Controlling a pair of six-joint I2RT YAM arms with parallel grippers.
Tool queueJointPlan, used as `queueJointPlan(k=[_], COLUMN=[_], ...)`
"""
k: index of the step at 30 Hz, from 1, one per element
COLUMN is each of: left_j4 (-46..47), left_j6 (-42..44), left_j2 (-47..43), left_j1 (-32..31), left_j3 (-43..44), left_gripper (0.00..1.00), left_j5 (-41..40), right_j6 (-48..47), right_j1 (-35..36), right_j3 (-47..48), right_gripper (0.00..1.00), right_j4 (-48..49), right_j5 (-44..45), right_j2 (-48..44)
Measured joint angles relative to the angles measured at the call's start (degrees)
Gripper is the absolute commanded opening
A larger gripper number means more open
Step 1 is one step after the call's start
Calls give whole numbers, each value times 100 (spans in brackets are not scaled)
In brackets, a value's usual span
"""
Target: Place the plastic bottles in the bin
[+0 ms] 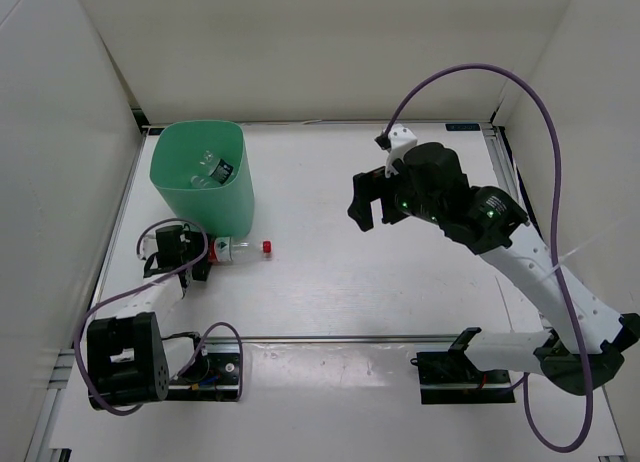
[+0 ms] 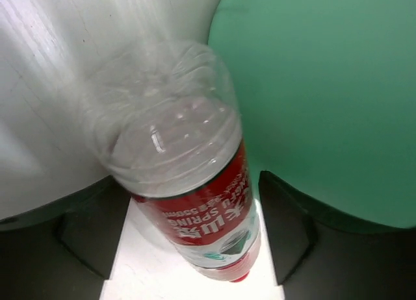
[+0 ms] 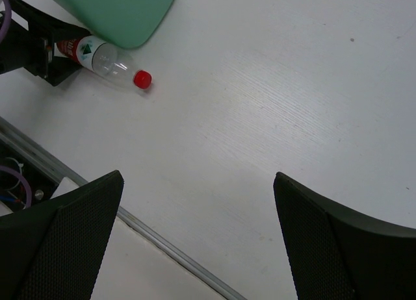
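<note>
Your left claw [image 1: 197,263] straddles the red-label bottle [image 1: 238,248] lying against the bin's [image 1: 225,204] near side; I can't tell if it's clamped. Your right claw [image 3: 198,238] hangs wide open, well right.

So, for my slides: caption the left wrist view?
Left end effector straddling the red-labelled bottle beside the green bin.

White table [image 1: 400,302]: bin [image 1: 228,204], red-capped bottle [image 1: 240,248]

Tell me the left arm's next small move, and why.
Probably close the left hand firmly on the red-label bottle. The bottle lies on its side between the fingers, right beside the bin, but a sure grip isn't evident, so lifting should wait until it is held.
</note>
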Motion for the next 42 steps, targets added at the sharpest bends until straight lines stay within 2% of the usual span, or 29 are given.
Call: queueJointPlan(k=[1, 3, 4, 9, 14, 17, 20, 24, 28, 31, 33, 36, 38, 42], left_j4=[-4, 2, 9, -70, -1412, -2527, -3200, -3543, -3650, -3392, -3281, -3283, -3353, -3541], left_j6=[9, 33, 46, 11, -26, -15, 190, 922, 2039, 2865, 3292, 3807, 3993, 4354], left_j2=[11, 17, -2, -756, -2623, -3648, -3877, -3075, -1593, -640, -205, 472, 870, 1056], left_j1=[0, 2, 2, 11, 11, 11, 4, -7, -13, -20, -44, -203, -369, -647], left_j3=[0, -2, -11, -503, -535, 195, 1534, 3729, 5978, 7044, 7259, 7311, 7296, 7189], left_gripper=[67, 56, 54, 52, 52, 52, 52, 50, 49, 49, 51, 78, 100, 100], left_j5=[20, 83, 125, 616, 901, 839, 684, 396, -219, -841, -1193, -1668, -1878, -2087], right_j6=[4, 24, 39, 109, 144, 170, 232, 280, 282, 293, 313, 393, 435, 472], right_j1=[-9, -35, -39, -70, -203, -297, -402, -520, -549, -549, -546, -549, -546, -573], right_j3=[-2, -2, -2, -22, -162, -205, -284, -289, -258, -192, -85, 72, 175, 385], right_gripper=[100, 100, 100, 100, 100, 100, 100, 100, 100, 100, 100, 100, 100, 100], right_j4=[-9, -7, -11, 0, 59, 85, 151, 221, 275, 323, 339, 369, 374, 286], right_j5=[-9, -28, -35, -52, -111, -153, -251, -461, -654, -765, -839, -929, -935, -879], right_j2=[2, 31, 52, 197, 267, 291, 291, 417, 706, 938, 1056, 1141, 1163, 1193])
